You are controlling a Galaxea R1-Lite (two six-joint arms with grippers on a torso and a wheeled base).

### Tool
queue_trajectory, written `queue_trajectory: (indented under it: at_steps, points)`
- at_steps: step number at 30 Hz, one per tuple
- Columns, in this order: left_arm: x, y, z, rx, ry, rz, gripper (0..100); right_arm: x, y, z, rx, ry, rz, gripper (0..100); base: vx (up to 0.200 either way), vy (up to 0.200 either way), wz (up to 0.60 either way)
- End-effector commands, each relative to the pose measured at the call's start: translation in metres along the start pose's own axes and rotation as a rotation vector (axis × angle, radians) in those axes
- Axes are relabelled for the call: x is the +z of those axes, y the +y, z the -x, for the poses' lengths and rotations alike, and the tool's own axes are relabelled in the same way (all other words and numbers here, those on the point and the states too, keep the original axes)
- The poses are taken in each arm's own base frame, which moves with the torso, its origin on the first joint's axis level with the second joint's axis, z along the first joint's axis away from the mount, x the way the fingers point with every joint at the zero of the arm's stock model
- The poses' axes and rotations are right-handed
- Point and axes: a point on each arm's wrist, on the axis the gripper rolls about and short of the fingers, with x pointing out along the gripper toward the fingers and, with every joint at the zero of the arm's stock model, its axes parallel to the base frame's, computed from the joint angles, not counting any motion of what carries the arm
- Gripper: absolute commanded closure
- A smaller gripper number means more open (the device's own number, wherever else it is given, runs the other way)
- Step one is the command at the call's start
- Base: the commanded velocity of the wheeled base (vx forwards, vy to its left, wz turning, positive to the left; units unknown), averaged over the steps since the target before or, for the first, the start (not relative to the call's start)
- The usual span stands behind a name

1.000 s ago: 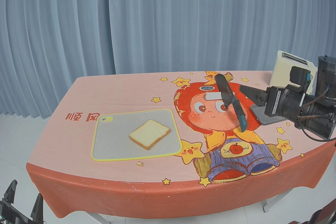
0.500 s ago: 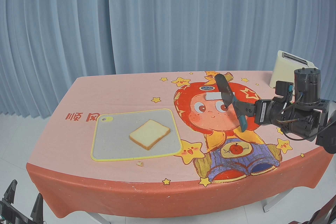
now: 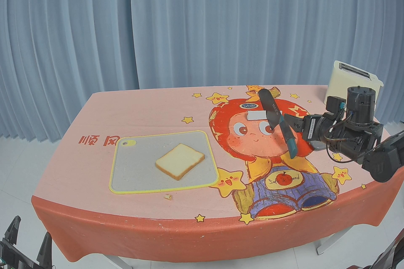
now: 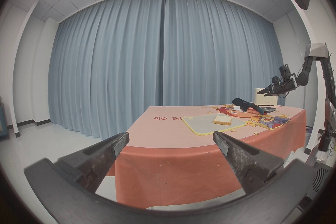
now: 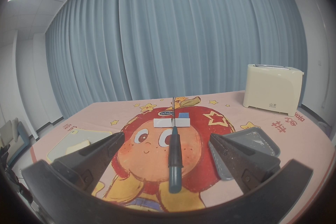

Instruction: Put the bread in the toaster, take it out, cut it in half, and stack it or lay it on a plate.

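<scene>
From my head, taking the tabletop (image 3: 126,114) as a dial, the bread (image 3: 180,161) lies flat on the cutting board (image 3: 134,169) at about 8 o'clock. A crumb (image 3: 168,197) sits just off the board's near edge, at 6 o'clock from the slice. The knife (image 3: 277,122) is at 3 o'clock. Its dark blade is set in a white block (image 3: 256,115) and points toward 11, and its teal handle points toward 5. The toaster (image 3: 351,83) stands at 2 o'clock on the far right corner, well apart from the bread. My right jaws hover right at the knife handle. Behind that arm, part of a grey tray (image 3: 320,144) shows. My left jaws hang low off the tabletop at 7 o'clock.

From my left wrist, my left jaws are spread wide, fingers (image 4: 101,154) well apart, with nothing between them. The tabletop is some way off, with the bread (image 4: 222,119) on it.

From my right wrist, my right jaws are also wide open and hold nothing. The knife (image 5: 175,161) is edge-on between the two fingers (image 5: 94,154), and neither finger touches it. The grey tray (image 5: 250,146) lies just beside the knife, and the toaster (image 5: 273,89) stands beyond it.
</scene>
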Motion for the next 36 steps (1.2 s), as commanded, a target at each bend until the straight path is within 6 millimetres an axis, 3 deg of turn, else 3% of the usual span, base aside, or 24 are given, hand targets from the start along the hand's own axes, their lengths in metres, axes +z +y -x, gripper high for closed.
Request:
queue_trajectory:
  at_steps: [1, 13, 35, 36]
  points:
    - [-0.005, 0.000, 0.000, 0.000, 0.003, 0.000, 0, -0.015, -0.015, -0.027, -0.009, 0.038, -0.011, 0, 0.000, 0.000, 0.00]
    - [-0.005, 0.000, 0.000, 0.000, 0.001, 0.000, 0, -0.044, -0.019, -0.066, -0.007, 0.014, -0.014, 0, 0.000, 0.000, 0.00]
    - [-0.005, 0.000, 0.000, 0.000, 0.003, 0.000, 0, -0.055, -0.017, -0.072, -0.002, 0.042, -0.008, 0, 0.000, 0.000, 0.00]
    - [-0.005, 0.000, 0.000, 0.000, 0.001, 0.000, 0, -0.056, -0.017, -0.072, -0.002, 0.044, -0.008, 100, 0.000, 0.000, 0.00]
